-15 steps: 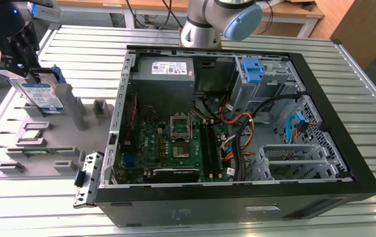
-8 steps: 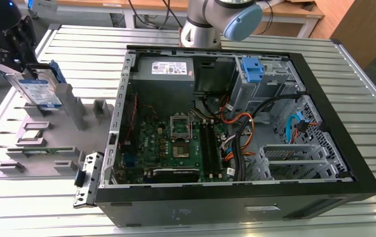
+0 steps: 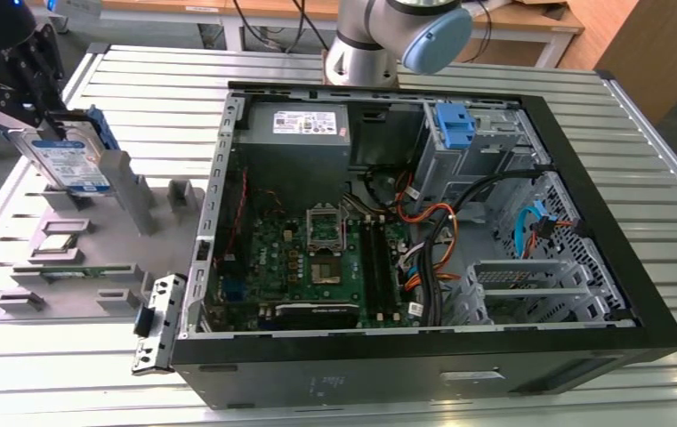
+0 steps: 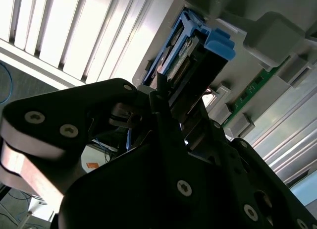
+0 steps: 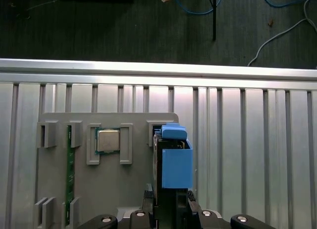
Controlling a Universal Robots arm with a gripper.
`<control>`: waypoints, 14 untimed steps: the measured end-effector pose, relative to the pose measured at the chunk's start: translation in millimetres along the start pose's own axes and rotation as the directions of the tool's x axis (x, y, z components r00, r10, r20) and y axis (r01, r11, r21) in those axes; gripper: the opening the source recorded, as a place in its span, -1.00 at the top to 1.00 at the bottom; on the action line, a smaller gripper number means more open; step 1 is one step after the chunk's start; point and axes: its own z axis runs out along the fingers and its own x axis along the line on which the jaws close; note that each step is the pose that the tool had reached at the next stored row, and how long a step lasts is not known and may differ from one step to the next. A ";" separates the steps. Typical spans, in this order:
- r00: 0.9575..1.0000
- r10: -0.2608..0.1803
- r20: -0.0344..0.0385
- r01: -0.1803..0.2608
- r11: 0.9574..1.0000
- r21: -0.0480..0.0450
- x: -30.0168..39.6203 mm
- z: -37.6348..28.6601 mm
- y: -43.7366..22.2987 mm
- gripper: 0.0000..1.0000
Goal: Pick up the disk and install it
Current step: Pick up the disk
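At the grey fixture [image 3: 92,258], the end effector [image 3: 20,124] clasps the disk [image 3: 71,165] (on edge).

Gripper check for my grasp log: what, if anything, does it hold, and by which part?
The gripper holds the flat silver-metal hard drive with blue side rails by its upper end.
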 end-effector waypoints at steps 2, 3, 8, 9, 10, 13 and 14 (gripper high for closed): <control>1.000 0.000 0.000 0.000 1.000 0.000 0.0 -0.1 0.0 0.30; 1.000 0.000 0.000 0.000 1.000 0.000 0.0 -0.1 0.0 0.30; 1.000 0.000 0.000 0.000 1.000 0.000 -0.1 -1.0 0.0 0.30; 1.000 0.000 0.000 0.000 1.000 0.000 -0.1 -1.1 0.1 0.30; 1.000 0.000 0.000 0.000 1.000 0.000 -0.1 -1.1 0.1 0.30; 1.000 0.000 0.000 0.000 1.000 0.000 -0.1 -1.2 0.1 0.30; 1.000 0.000 0.000 0.000 1.000 0.000 -0.1 -1.3 0.1 0.30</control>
